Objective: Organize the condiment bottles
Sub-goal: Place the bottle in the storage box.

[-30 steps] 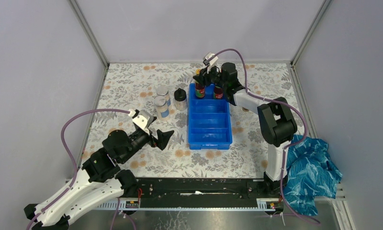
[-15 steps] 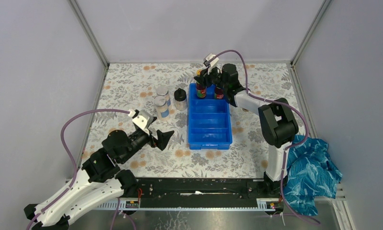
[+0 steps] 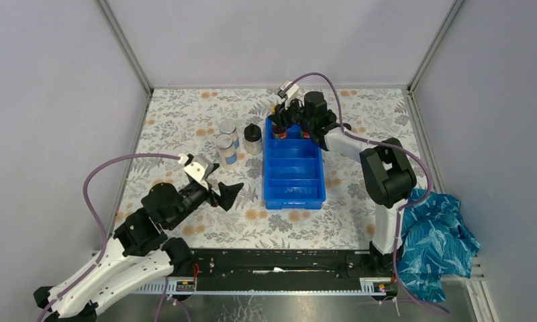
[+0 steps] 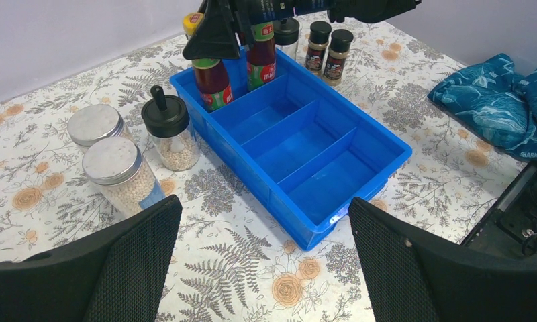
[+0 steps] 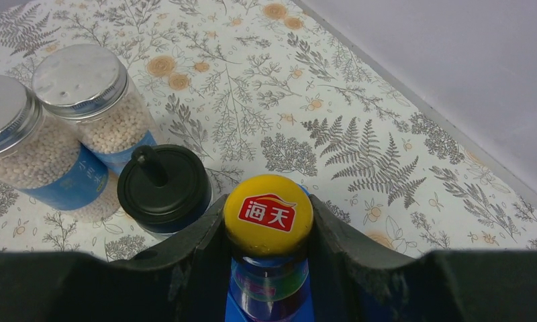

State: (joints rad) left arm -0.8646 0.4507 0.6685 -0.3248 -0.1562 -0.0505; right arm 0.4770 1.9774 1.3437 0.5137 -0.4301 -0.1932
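Observation:
My right gripper [image 3: 282, 119] is shut on the yellow cap [image 5: 268, 213] of a dark red bottle [image 4: 212, 80], which stands slightly tilted in the far compartment of the blue tray [image 3: 293, 178]. A second dark red bottle [image 4: 260, 57] stands beside it in the same compartment. Two silver-lidded jars [image 3: 228, 129] [image 3: 225, 149] and a clear bottle with a black domed cap [image 3: 253, 139] stand left of the tray. Another black-capped clear bottle [image 4: 287, 33] and two short dark jars [image 4: 317, 45] [image 4: 337, 50] stand right of the tray. My left gripper [image 3: 231, 194] is open and empty near the tray's front left corner.
The tray's three nearer compartments [image 4: 319, 168] hold nothing. A crumpled blue cloth [image 3: 437, 241] lies off the table's right near corner. Grey walls close in the table at the back and sides.
My right gripper has shifted slightly left and lower with the red bottle at the tray's far compartment. The left arm has not moved.

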